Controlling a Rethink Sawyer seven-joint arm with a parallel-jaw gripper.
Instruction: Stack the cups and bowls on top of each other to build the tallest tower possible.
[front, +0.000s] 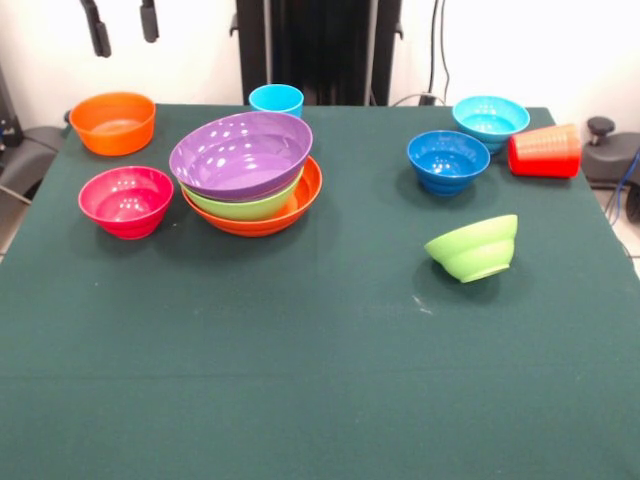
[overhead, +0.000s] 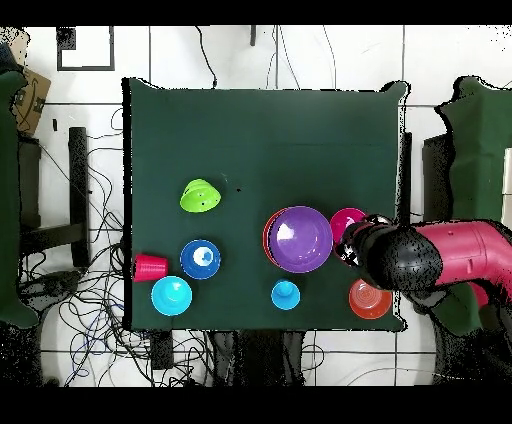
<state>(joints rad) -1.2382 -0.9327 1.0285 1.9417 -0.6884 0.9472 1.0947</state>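
Note:
The tower (front: 250, 170) is a large purple bowl (overhead: 300, 238) nested in a lime green one and an orange one, left of the table's centre. A light blue cup (front: 276, 100) stands upright behind it. A red cup (front: 545, 150) lies on its side at the far right. Loose bowls: small orange (front: 113, 122), magenta-red (front: 126, 200), dark blue (front: 448, 160), light blue (front: 490, 120), and a small lime green one (front: 473, 248) tipped on its side. My gripper (front: 122, 25) hangs open and empty at the top edge, above the small orange bowl.
In the overhead view my red and black arm (overhead: 440, 255) reaches in over the table's right edge and covers part of the small orange bowl (overhead: 368, 300) and the magenta-red bowl (overhead: 345, 222). The robot's black pedestal (front: 318, 50) stands behind the table.

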